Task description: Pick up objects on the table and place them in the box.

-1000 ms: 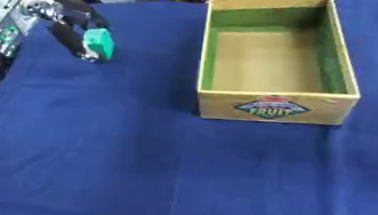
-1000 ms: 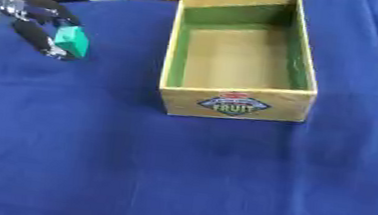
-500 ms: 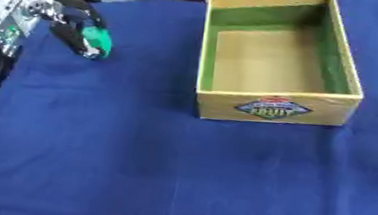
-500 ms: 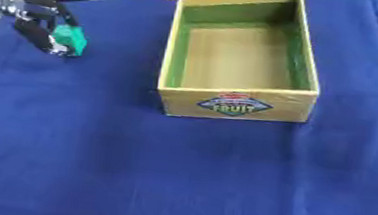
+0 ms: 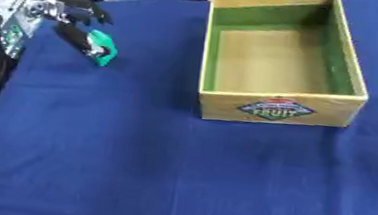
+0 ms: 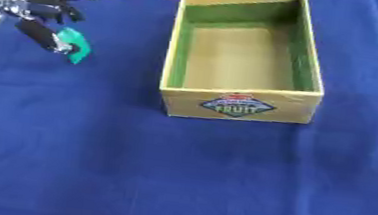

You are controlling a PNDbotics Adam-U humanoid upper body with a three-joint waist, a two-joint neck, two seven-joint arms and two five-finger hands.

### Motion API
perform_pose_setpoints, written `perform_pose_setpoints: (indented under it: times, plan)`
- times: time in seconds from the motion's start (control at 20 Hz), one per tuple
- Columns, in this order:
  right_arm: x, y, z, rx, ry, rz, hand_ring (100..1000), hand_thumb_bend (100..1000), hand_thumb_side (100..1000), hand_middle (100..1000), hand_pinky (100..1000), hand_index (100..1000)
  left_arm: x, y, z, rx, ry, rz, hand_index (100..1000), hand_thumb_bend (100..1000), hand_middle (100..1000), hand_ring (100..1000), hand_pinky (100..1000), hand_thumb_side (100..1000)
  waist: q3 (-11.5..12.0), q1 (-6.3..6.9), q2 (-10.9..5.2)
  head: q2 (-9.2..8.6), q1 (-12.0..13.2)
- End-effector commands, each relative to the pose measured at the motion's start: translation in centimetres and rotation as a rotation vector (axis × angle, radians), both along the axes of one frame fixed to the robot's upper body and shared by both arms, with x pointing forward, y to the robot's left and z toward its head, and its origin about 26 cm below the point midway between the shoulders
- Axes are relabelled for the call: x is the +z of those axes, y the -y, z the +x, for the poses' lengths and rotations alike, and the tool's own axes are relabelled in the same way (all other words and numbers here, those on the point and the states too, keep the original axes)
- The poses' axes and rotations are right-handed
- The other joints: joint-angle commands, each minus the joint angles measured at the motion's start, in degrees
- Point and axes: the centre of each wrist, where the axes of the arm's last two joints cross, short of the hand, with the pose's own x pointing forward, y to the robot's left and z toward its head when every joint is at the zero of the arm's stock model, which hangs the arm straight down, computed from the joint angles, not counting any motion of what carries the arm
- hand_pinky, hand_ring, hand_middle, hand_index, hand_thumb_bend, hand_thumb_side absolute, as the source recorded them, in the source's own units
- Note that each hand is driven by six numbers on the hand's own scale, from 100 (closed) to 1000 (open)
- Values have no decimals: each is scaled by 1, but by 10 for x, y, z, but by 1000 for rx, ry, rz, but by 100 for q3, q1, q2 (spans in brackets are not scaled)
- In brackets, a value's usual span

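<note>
Risk is a drop: my left hand (image 5: pixel 57 15) is open with the small green object (image 5: pixel 101 52) at its fingertips, above the blue counter (image 5: pixel 176 178), well left of the box (image 5: pixel 272 108). It could slip or snag the near wall.

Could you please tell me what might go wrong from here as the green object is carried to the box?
The left robot hand is open with the small green object only at its fingertips, so it might slip onto the blue cloth. The yellow cardboard box with green inner walls stands apart; its near wall could catch the object.
</note>
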Motion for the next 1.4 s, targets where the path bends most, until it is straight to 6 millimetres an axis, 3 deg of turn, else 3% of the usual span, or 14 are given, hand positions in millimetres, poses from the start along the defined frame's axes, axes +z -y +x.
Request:
perform_pose_setpoints:
  times: [0.05, 0.45, 0.7, 0.8, 0.9, 1.1, 1.4]
  plan:
    - [9, 0, -4, 8, 21, -25, 827, 100, 1000, 783, 795, 780, 27, -13, -12, 52, 53, 31, 998, 341, 897, 840, 751, 668, -2, -26, -139, -32, 29]
    - [9, -1, -4, 9, 16, -27, 828, 100, 1000, 783, 795, 779, 20, -21, -9, 85, -2, 4, 1000, 378, 921, 856, 759, 667, -22, 10, -65, -55, 16]
    - [9, -1, -4, 6, 11, -27, 827, 100, 1000, 782, 795, 776, 19, -23, -10, 85, -71, 33, 1000, 525, 966, 895, 804, 687, -14, 42, -42, -47, -4]
    - [9, -1, -4, 3, 8, -26, 826, 100, 1000, 780, 794, 773, 21, -21, -13, 86, -81, 99, 1000, 634, 969, 900, 816, 700, -11, 56, -39, -49, -12]
    - [8, 0, -4, -1, 5, -23, 824, 100, 1000, 778, 794, 772, 22, -20, -17, 72, -87, 170, 1000, 677, 971, 901, 816, 700, -5, 69, -38, -61, -30]
    - [7, -1, -4, 1, -1, -16, 822, 100, 1000, 776, 793, 768, 27, -16, -22, 35, -62, 235, 1000, 635, 965, 885, 797, 693, 3, 78, -33, -74, -26]
    - [6, -3, -3, 15, -10, -14, 820, 100, 1000, 774, 794, 764, 28, -16, -20, 67, 19, 325, 1000, 491, 986, 879, 794, 672, -30, 60, 0, -130, 7]
